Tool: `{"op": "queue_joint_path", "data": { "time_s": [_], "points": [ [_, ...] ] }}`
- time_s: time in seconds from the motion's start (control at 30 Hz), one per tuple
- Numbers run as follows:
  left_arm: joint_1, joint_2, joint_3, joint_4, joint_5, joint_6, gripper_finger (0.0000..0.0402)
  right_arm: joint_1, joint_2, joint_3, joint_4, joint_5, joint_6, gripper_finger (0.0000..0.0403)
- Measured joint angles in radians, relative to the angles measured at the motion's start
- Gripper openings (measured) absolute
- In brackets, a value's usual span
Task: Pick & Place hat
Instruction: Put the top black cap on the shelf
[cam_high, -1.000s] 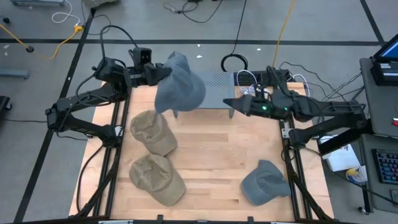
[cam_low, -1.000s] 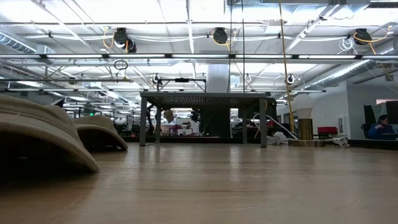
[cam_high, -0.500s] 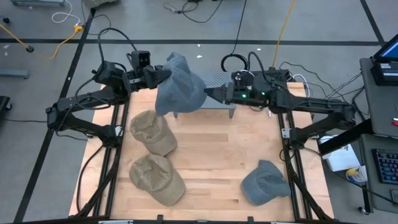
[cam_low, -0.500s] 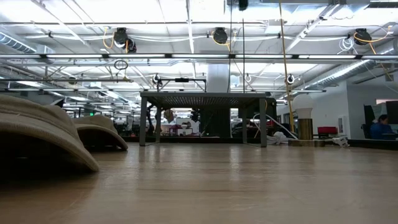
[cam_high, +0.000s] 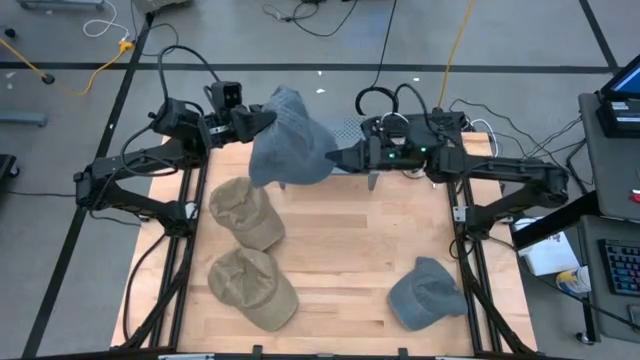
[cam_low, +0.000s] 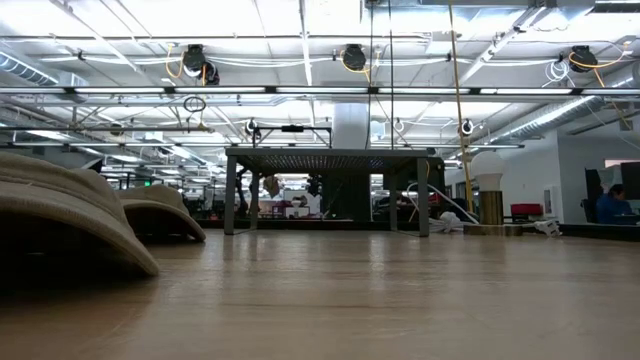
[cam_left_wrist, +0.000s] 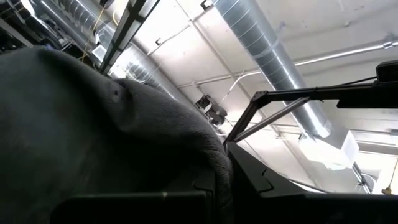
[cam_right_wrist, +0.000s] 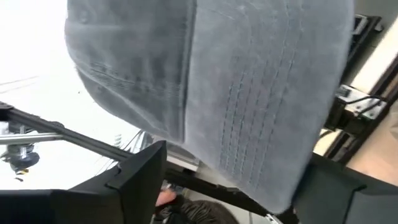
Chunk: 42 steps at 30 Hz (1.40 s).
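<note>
No readable text

You will find no word, label, brand, number or sign that can be read in any of the four views: the caps show none on their cloth, the arms show none, and the room beyond the table is too far off and too small to make out any lettering.

Held grey hat (cam_high: 288, 137) conceals only the left tool tip in the high view. Near tan cap (cam_low: 60, 225) is cut off by the low view's edge.
</note>
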Motion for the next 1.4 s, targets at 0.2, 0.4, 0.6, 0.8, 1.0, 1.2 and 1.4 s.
{"op": "queue_joint_path", "data": {
  "time_s": [0.2, 0.4, 0.6, 0.8, 1.0, 1.2, 1.4],
  "points": [
    [0.000, 0.000, 0.000, -0.002, 0.000, 0.000, 0.0024, 0.000, -0.026, 0.000, -0.043, 0.029, 0.005, 0.0197],
    [0.000, 0.000, 0.000, -0.006, -0.005, 0.000, 0.0113, 0.005, -0.029, 0.000, -0.059, 0.029, 0.003, 0.0034],
    [0.004, -0.001, 0.000, -0.053, -0.004, 0.073, 0.0198, 0.011, -0.048, 0.001, -0.075, 0.021, 0.015, 0.0008],
    [0.050, -0.006, 0.002, -0.120, 0.130, 0.094, 0.0265, 0.009, -0.142, 0.000, -0.145, -0.003, -0.006, 0.0005],
    [0.083, -0.004, 0.001, -0.209, 0.242, 0.095, 0.0298, -0.040, -0.269, 0.000, -0.352, -0.043, -0.037, 0.0004],
    [0.116, -0.004, 0.001, -0.337, 0.294, 0.127, 0.0307, -0.102, -0.395, 0.000, -0.532, -0.121, -0.051, 0.0003],
    [0.119, -0.004, 0.001, -0.428, 0.298, 0.168, 0.0295, -0.171, -0.492, 0.000, -0.686, -0.158, -0.062, 0.0003]
  ]
}}
